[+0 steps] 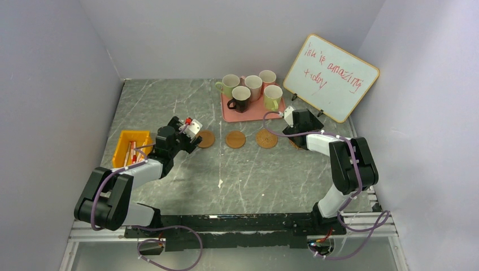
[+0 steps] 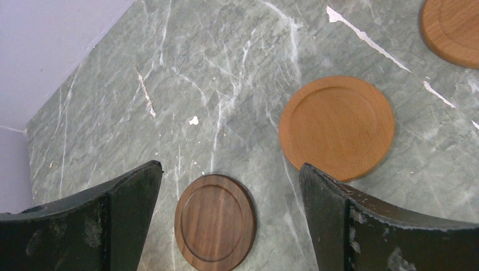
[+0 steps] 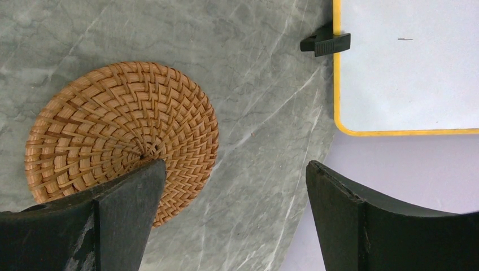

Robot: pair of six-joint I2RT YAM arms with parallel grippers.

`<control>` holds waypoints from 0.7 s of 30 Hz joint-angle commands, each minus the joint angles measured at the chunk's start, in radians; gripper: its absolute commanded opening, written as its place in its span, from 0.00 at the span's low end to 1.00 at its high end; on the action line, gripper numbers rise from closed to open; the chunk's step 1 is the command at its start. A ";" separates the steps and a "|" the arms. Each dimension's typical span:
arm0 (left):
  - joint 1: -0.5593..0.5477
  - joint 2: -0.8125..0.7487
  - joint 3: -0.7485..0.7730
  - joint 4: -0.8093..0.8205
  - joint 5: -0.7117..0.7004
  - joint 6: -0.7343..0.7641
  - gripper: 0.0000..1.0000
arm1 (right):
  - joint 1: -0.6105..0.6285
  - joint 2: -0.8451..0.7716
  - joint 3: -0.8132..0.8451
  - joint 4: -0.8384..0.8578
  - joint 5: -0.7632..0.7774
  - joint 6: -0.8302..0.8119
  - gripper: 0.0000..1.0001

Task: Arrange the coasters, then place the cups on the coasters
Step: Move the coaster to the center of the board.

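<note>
Marble tabletop [image 1: 169, 107], five cups [image 1: 253, 86] on one tray [image 1: 251, 116], five coasters [image 1: 235, 139]

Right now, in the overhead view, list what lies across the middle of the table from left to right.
Yellow bin → left gripper → first coaster → second coaster → third coaster → fourth coaster → right gripper → whiteboard.

whiteboard [image 1: 331, 78] blocks far R, cups [image 1: 253, 86] far-ctr
</note>
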 commanded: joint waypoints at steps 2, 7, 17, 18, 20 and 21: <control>0.003 -0.009 -0.001 0.047 -0.004 0.002 0.96 | 0.001 -0.002 0.010 -0.049 -0.063 0.044 1.00; 0.003 -0.003 0.001 0.047 -0.004 0.003 0.96 | 0.001 0.001 0.012 -0.039 -0.061 0.047 1.00; 0.003 -0.002 0.001 0.048 -0.004 0.003 0.96 | 0.002 -0.033 0.036 -0.061 -0.062 0.055 1.00; 0.003 -0.003 0.001 0.049 -0.004 0.003 0.96 | 0.002 -0.037 0.038 -0.062 -0.061 0.055 1.00; 0.003 -0.004 0.001 0.047 -0.004 0.003 0.96 | 0.003 -0.038 0.042 -0.064 -0.062 0.056 1.00; 0.003 -0.005 0.001 0.046 -0.004 0.002 0.96 | 0.002 -0.032 0.044 -0.065 -0.062 0.057 1.00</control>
